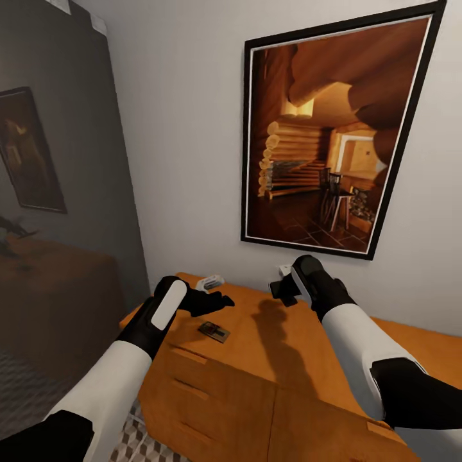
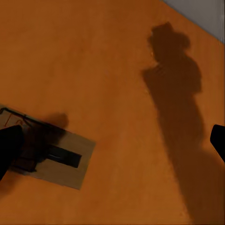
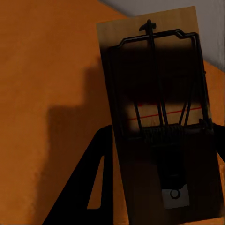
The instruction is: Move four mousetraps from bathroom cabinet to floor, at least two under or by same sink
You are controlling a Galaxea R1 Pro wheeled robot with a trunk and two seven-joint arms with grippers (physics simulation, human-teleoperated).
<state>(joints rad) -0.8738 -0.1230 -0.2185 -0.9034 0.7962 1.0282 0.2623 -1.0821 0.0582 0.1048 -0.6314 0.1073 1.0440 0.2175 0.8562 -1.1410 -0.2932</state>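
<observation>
Cabinet (image 1: 269,346) top: trap (image 1: 213,331) at left claw's (image 1: 215,301) 6 o'clock, claw open. Right claw (image 3: 159,154) clamps second trap (image 3: 159,112). Light, stiff; pinch board edges.

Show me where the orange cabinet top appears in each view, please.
Head view: the cabinet top crosses the lower middle, below the framed picture.
Left wrist view: it spreads around the lying mousetrap.
Right wrist view: it lies behind the held mousetrap in the right claw.
Shared landmark: the pale wall at its rear edge.
</observation>
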